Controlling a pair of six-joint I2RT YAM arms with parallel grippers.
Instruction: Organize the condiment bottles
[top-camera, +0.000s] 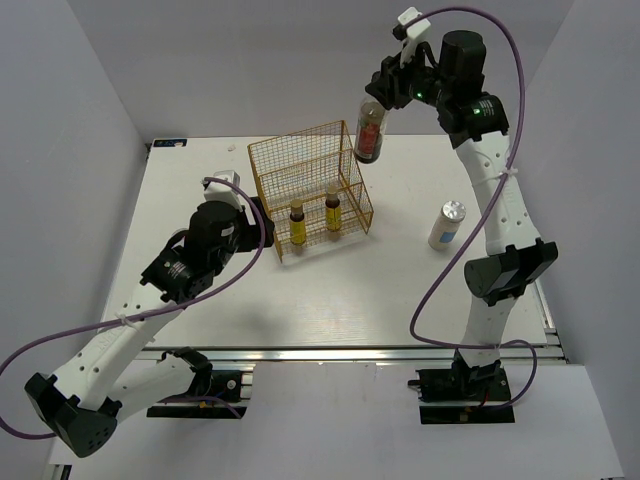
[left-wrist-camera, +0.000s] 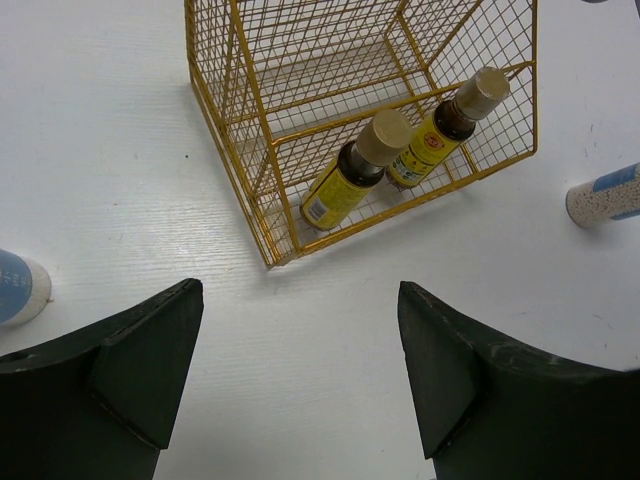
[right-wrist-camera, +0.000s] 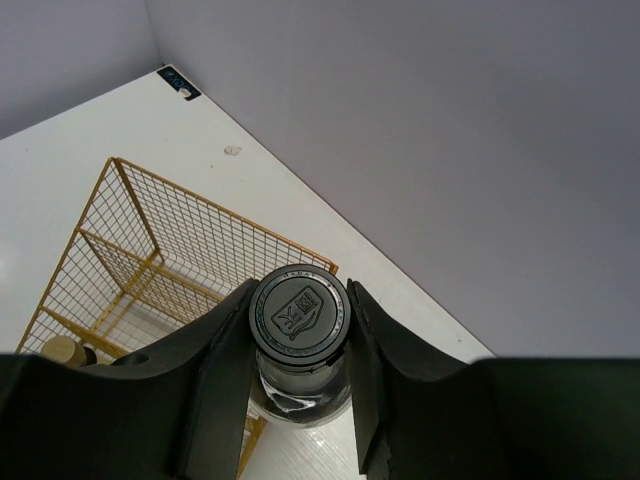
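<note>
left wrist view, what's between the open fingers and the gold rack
Only bare white table lies between the left fingers and the gold rack; the left wrist view shows that stretch.

Bottle pair (top-camera: 297, 222) in rack (top-camera: 300, 150) front tier; tall bottle (top-camera: 370, 132) aloft by rack rear-right corner; lone bottle (top-camera: 446, 225) on table (top-camera: 400, 290), right.

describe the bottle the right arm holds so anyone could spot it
Start at the gold wire rack. Near its far right corner the right gripper holds a dark bottle aloft. Unlike the two yellow bottles inside, it is red-labelled and black-capped.
</note>
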